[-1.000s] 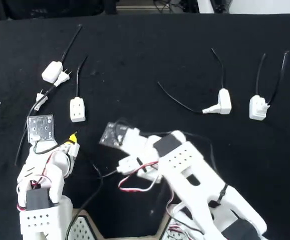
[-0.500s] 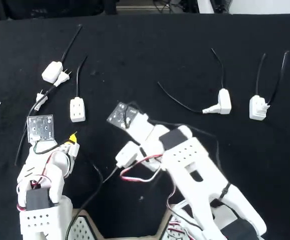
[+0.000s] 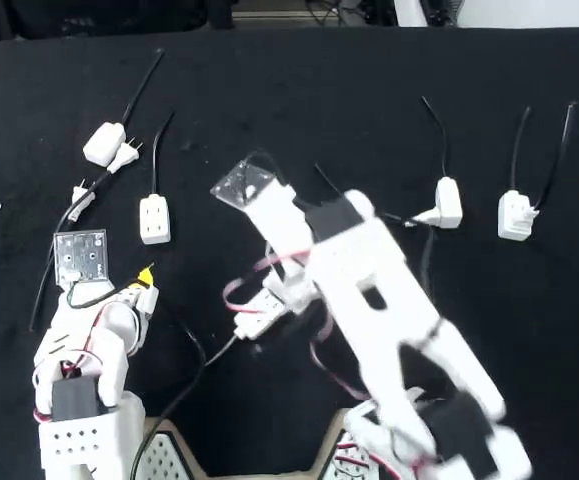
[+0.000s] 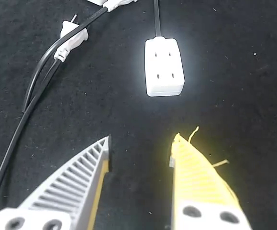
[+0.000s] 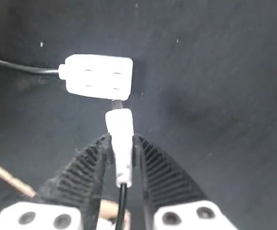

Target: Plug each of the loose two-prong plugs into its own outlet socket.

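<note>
Your right gripper [image 5: 120, 140] has its fingers clamped on one slim white two-prong plug [image 5: 119, 132] with a black cord. Its long axis runs along the fingers, prongs aimed at a white outlet block [image 5: 98, 76] with two slot pairs. Your left gripper [image 4: 142, 143] hovers, fingers apart. On the black table's [image 3: 289, 90] right side lie two more outlet blocks, each with a plug [image 3: 447, 205] already in it.

table [image 3: 299, 90] | black | holds: outlet block [image 3: 154, 219], loose plug [image 3: 82, 200], cords [image 3: 354, 203]

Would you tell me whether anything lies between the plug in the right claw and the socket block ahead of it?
Nothing visible does: the plug held in the right claw points at the socket block, with its prongs reaching the block's edge in view.
</note>
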Robot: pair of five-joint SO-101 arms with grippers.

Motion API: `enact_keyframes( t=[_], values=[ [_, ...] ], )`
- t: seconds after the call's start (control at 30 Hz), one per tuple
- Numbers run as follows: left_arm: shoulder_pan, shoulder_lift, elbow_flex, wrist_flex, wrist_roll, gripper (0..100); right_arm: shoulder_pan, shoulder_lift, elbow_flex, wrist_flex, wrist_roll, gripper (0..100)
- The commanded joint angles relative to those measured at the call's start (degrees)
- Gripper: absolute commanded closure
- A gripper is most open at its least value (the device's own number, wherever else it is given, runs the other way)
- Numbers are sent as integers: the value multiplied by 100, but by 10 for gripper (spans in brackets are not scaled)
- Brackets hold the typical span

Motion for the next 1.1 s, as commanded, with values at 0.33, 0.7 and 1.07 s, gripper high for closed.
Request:
enact_keyframes(
  t=[0.33,0.7,1.07],
  values=[
    [-22,-35,-145,-105,62,788,-132,2360,-2668,1442,-1204,988],
    [-22,-35,-145,-105,62,788,-554,2484,-2334,1037,-1363,988],
    [-22,-35,-145,-105,62,788,-422,2527,-2158,668,-1099,988]
  ],
)
